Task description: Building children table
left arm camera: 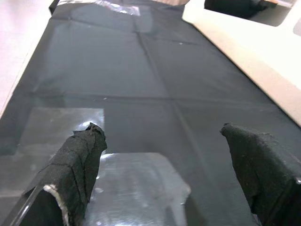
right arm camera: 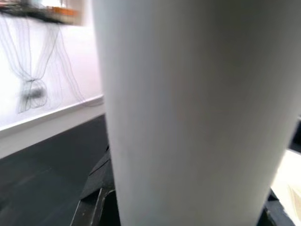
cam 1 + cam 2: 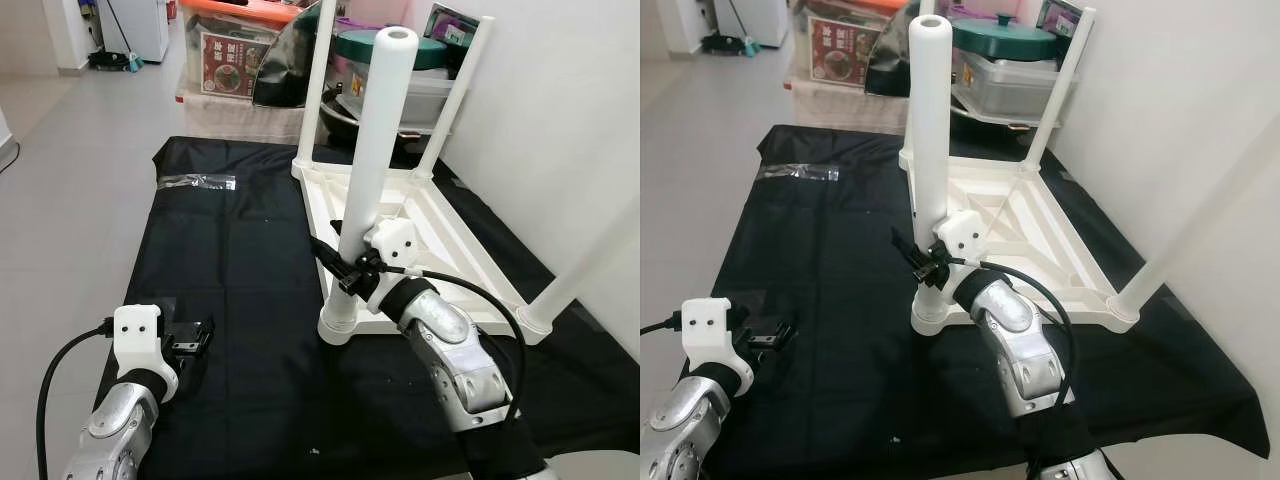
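Standing inverted on one black sheet (image 3: 240, 250), one white table (image 3: 440, 235) bearing four legs, right gripper (image 3: 345, 268) clasping nearest leg (image 3: 372, 150), left gripper (image 3: 190, 338) hovering spread apart, empty.

A black cloth (image 3: 230, 260) covers a table top, with a strip of clear tape stuck flat near its far left edge. Beyond the cloth stand a storage bin with an orange lid (image 3: 232, 45) and a green-lidded pot (image 3: 1002, 40) on a grey container (image 3: 1008, 85).
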### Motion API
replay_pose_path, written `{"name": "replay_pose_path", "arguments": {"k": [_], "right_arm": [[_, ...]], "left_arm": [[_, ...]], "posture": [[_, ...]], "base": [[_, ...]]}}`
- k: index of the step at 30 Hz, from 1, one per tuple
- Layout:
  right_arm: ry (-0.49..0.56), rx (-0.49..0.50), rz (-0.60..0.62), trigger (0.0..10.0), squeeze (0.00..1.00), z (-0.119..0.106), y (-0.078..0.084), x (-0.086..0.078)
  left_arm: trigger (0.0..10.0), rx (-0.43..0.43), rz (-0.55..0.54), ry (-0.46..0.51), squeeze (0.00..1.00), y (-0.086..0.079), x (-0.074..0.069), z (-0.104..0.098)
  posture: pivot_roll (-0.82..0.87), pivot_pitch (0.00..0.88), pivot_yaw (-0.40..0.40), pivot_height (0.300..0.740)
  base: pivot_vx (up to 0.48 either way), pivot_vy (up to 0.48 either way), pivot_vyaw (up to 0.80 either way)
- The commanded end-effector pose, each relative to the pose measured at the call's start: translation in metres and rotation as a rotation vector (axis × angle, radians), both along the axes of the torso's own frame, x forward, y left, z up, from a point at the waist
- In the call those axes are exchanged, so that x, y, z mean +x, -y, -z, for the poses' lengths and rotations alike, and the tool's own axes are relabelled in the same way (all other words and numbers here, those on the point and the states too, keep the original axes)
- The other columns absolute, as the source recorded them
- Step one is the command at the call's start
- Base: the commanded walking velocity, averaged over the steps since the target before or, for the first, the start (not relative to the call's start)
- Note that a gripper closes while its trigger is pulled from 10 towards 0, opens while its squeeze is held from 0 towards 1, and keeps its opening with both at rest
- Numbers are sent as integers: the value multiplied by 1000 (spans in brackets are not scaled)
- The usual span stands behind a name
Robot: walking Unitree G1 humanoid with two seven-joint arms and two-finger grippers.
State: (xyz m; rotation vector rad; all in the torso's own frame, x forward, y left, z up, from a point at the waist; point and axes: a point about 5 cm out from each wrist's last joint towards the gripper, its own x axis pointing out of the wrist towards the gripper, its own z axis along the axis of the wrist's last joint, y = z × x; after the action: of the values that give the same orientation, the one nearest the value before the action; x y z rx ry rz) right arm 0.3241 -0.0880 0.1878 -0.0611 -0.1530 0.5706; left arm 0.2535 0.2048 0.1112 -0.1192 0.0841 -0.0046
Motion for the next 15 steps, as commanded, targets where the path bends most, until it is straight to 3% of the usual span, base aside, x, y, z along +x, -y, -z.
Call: {"name": "replay_pose_path", "arguments": {"k": [1, 3, 6, 8, 10, 11, 15], "right_arm": [[-246, -67, 96, 10000, 0, 52, 12, 0], [-291, -55, 166, 10000, 0, 57, 16, 4], [-440, -22, 486, 10000, 0, 78, 40, 13], [-440, -22, 486, 10000, 0, 78, 40, 13], [-467, -11, 554, 10000, 0, 81, 45, 14], [-455, -2, 657, 10000, 0, 77, 52, 16], [-464, 23, 746, 10000, 0, 75, 56, 17]], "left_arm": [[10000, -13, 6, -19, 0, 2, 0, 4], [10000, -13, 6, -19, 0, 2, 0, 4], [10000, -10, 8, -20, 0, 3, 0, 3], [10000, -10, 8, -20, 0, 3, 0, 3], [10000, -9, 8, -20, 0, 2, 0, 3], [10000, -7, 5, -20, 0, 1, 1, 3], [10000, -5, 2, -26, 0, 1, 1, 4]], "posture": [[109, 0, -150, 740], [109, 0, -150, 740], [112, 0, -146, 740], [112, 0, -146, 740], [112, 0, -146, 740], [107, 0, -144, 740], [106, 0, -143, 740]], "base": [[0, 0, 0], [0, 0, 0], [0, 0, 0], [0, 0, 0], [0, 0, 0], [0, 0, 0], [0, 0, 0]]}}
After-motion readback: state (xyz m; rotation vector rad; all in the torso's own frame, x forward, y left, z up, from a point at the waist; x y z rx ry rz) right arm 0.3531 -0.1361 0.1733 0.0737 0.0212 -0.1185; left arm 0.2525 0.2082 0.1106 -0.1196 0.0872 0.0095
